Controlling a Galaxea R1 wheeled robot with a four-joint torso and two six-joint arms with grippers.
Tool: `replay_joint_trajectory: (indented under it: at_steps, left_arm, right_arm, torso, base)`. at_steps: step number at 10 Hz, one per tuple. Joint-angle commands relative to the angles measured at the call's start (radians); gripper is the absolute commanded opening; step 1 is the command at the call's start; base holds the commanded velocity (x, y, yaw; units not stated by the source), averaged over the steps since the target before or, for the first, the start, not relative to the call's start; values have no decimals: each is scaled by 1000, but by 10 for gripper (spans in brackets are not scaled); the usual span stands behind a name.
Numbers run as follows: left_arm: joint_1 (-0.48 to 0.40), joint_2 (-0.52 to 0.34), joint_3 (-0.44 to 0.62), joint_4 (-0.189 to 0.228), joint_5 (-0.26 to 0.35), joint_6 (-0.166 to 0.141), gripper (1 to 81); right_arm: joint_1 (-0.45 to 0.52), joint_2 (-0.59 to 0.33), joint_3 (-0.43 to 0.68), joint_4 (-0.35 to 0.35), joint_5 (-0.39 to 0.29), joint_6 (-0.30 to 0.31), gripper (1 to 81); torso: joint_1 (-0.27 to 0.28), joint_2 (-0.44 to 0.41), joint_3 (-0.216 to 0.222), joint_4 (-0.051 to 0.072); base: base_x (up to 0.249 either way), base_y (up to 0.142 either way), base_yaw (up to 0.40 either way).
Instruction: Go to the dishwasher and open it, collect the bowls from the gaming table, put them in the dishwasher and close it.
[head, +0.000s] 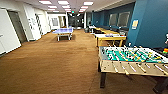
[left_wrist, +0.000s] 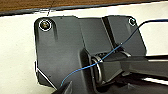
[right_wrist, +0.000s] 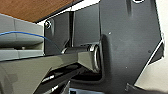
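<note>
Here, a long games room with brown carpet (head: 50, 62) stretches ahead in the head view. A table-football table (head: 130, 58), green pitch and rods showing, stands at the right foreground; beyond it, along the blue wall (head: 150, 22), sits the gaming table (head: 110, 37) with its glossy white top and yellowish edge. A blue ping-pong table (head: 63, 31) stands far down the room. No writing is legible anywhere. Whether either hand is open or closed cannot be told from the wrist views, and so no place can be given relative to a hand.
</note>
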Motion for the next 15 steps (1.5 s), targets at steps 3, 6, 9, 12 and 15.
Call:
replay_joint_trajectory:
  at_steps: [3, 6, 9, 12, 15]
  left_arm:
    - [-36, -9, 3, 12, 54, 7, 811]
    - [-36, -9, 2, 8, 54, 4, 811]
    - [-36, -5, -8, -3, 54, 1, 811]
    - [-36, 0, -14, -3, 54, -5, 811]
    - [-36, 0, -14, -3, 54, -5, 811]
  right_arm:
    - [39, -6, 10, -11, -60, -5, 811]
    - [39, -6, 10, -11, -60, -5, 811]
    - [40, -6, 8, -11, -60, -5, 811]
    - [40, -8, 8, -11, -60, -5, 811]
    - [39, -8, 8, -11, -60, -5, 811]
  torso:
    - [0, 0, 0, 0]
    - [0, 0, 0, 0]
    - [0, 0, 0, 0]
    - [0, 0, 0, 0]
    - [0, 0, 0, 0]
  base:
    - [0, 0, 236]
    - [0, 0, 28]
    - [0, 0, 0]
    - [0, 0, 0]
    - [0, 0, 0]
